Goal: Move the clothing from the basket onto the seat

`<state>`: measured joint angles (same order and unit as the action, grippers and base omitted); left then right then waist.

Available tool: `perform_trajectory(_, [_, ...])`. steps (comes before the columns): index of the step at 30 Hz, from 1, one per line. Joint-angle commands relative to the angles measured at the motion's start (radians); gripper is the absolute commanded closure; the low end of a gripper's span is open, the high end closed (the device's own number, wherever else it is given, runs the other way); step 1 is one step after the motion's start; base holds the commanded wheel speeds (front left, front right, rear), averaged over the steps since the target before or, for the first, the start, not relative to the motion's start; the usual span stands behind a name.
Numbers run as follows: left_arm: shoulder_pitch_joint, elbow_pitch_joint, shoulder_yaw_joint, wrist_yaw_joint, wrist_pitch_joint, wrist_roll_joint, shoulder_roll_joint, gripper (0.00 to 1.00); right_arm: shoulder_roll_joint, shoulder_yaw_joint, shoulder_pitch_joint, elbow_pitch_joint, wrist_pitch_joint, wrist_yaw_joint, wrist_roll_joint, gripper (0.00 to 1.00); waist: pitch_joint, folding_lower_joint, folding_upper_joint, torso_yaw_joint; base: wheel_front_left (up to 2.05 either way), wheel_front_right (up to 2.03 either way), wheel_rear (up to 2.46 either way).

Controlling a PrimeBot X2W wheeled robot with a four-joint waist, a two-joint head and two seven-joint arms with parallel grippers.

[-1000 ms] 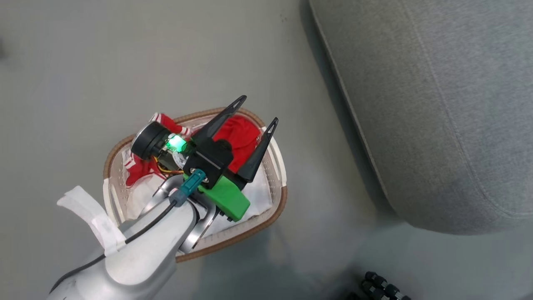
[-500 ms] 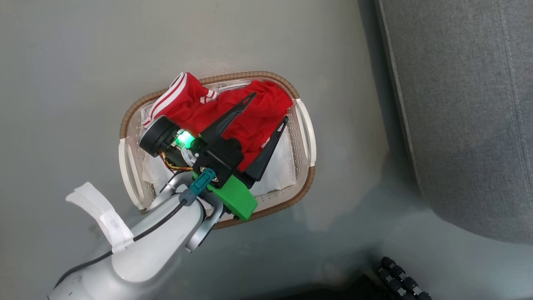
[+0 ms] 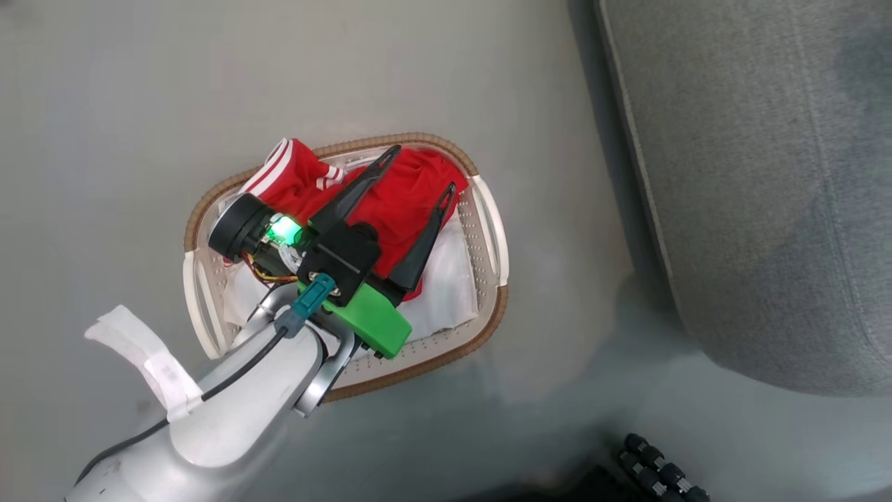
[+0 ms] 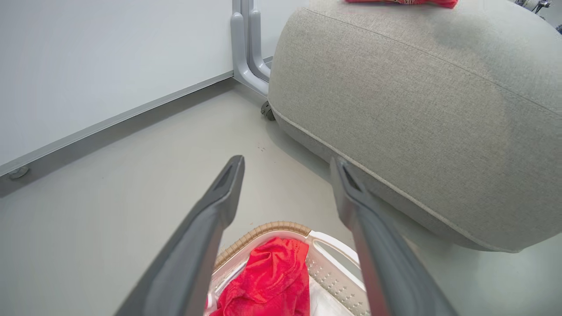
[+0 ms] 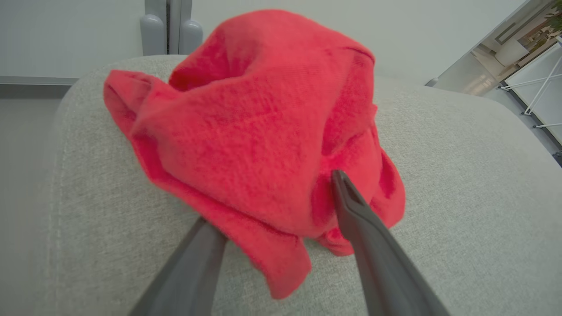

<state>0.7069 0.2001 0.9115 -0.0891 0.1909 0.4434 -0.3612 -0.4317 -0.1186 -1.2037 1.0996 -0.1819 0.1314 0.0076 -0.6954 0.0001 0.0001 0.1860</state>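
Note:
The white basket (image 3: pixel 491 322) with a brown rim stands on the floor and holds red clothing (image 3: pixel 408 202), including a white-striped jersey (image 3: pixel 286 162). My left gripper (image 3: pixel 425 167) hangs over it, open, nothing between its fingers; the left wrist view looks past the left gripper (image 4: pixel 287 160) at the red cloth (image 4: pixel 268 281) below. To the right is the grey seat (image 3: pixel 752 174). Another red garment (image 5: pixel 259 131) lies bunched on the seat (image 5: pixel 461 197). My right gripper (image 5: pixel 270 197) is open around its near edge, and the fabric covers one fingertip.
A white liner (image 3: pixel 446 293) lies under the clothes in the basket. A grey post (image 4: pixel 246 48) and a wall stand beyond the seat (image 4: pixel 417 101). A dark ribbed part (image 3: pixel 658 474) shows at the head view's bottom right. Bare floor surrounds the basket.
The head camera has moved, so the basket and seat sit differently in the picture. My left gripper stays open over the basket's clothing.

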Motion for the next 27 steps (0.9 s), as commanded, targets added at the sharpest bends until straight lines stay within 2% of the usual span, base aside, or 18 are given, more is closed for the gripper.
perform_trajectory(1, [-0.014, 0.003, -0.006, -0.007, 0.008, 0.01, -0.005, 0.0, 0.01, 0.01, 0.032, -0.006, -0.014, -0.001, 0.0, 0.0, 0.032, -0.0001, -0.0001, 0.021, 0.0, 0.0, 0.0])
perform_trajectory(7, [-0.037, 0.025, -0.037, -0.017, 0.037, 0.041, -0.001, 0.0, 0.035, 0.048, 0.096, -0.058, -0.046, -0.001, 0.027, 0.0, 0.113, -0.0001, -0.0001, 0.026, 0.0, 0.0, 0.0])
perform_trajectory(13, [-0.083, 0.067, -0.104, -0.037, 0.065, 0.093, 0.001, 0.0, 0.035, 0.107, 0.145, -0.141, -0.036, -0.001, 0.067, 0.0, 0.224, -0.0001, -0.0001, -0.001, 0.0, 0.0, 0.0])
perform_trajectory(21, [-0.176, 0.098, -0.229, -0.04, 0.074, 0.153, 0.031, 0.0, 0.07, 0.161, 0.233, -0.25, -0.017, -0.001, 0.129, 0.0, 0.368, -0.0001, -0.0001, -0.085, 0.0, 0.0, 0.0])
perform_trajectory(27, [-0.288, 0.092, -0.353, -0.037, 0.073, 0.144, 0.065, 0.0, 0.135, 0.158, 0.334, -0.3, -0.035, -0.001, 0.17, 0.0, 0.443, -0.0001, -0.0001, -0.155, 0.0, 0.0, 0.0])
